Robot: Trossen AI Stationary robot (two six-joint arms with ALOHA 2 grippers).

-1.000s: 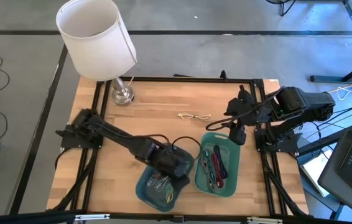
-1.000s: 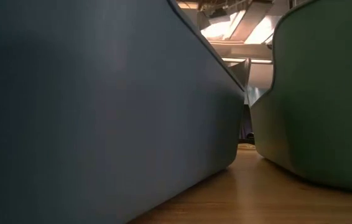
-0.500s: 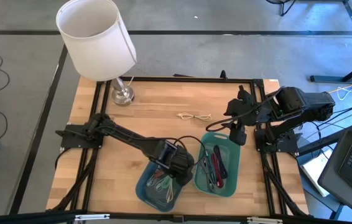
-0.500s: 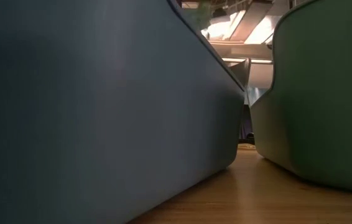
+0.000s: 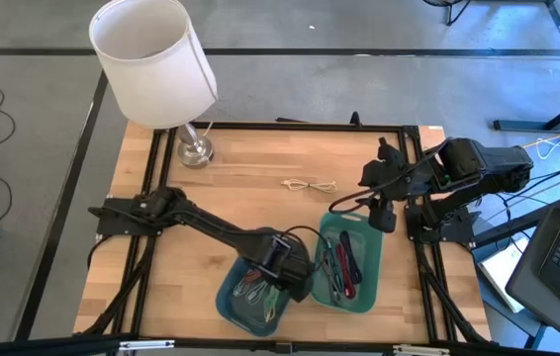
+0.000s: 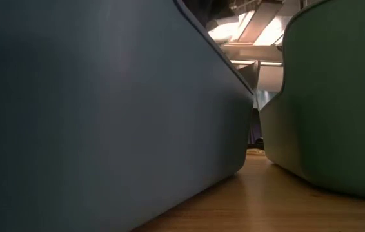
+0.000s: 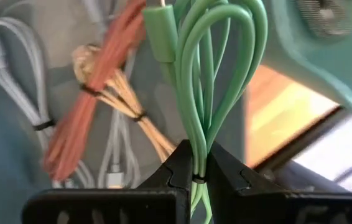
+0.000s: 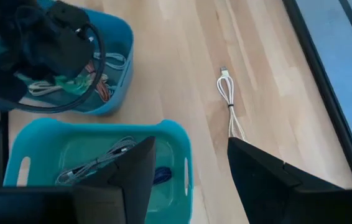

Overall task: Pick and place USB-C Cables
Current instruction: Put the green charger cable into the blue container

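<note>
Pinching a looped green cable between its closed fingers, the left claw hangs over the blue tray, near that tray's edge toward the teal tray. Below the green loops, the left wrist view shows four more bundles lying in the blue tray: an orange-red cable, a beige cable crossing it, a white cable to one side, and a pale grey cable partly under the others.

The teal tray stands just beside the blue one on the worktop. It holds several cables: from above a red one and some darker ones can be told, and the right wrist view shows a grey bundle there, but an exact count is hard since they overlap. One cream cable lies alone on the bare wood, well apart from both trays.

The right claw hovers with its fingers spread and empty above the far end of the teal tray.

From table height, the two tray walls fill nearly the whole view and hide their contents. A white-shaded lamp stands at the worktop's far left corner.
</note>
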